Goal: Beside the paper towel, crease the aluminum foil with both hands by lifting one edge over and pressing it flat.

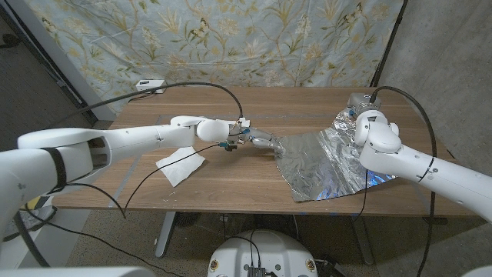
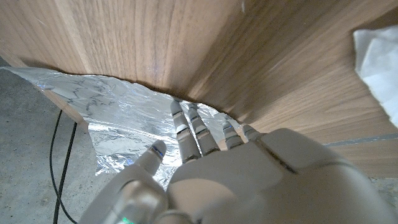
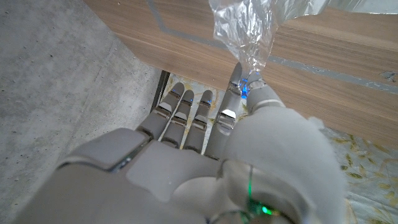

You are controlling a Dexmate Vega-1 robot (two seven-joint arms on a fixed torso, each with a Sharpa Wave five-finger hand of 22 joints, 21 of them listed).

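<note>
Foil (image 1: 330, 161) lies crumpled on the worktop (image 1: 231, 181) right of the paper towel (image 1: 182, 165), no crease made yet; left hand (image 1: 257, 140) touches its left edge with fingers extended, holding nothing; right hand (image 3: 205, 143) pinches the far corner, lifted; folding over and pressing remain.

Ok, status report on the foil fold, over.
Left robot hand fingers on the aluminum foil left edge. Right robot hand pinching a foil corner. Foil crumpled, not yet folded. Paper towel lies apart, nothing in the way.
</note>
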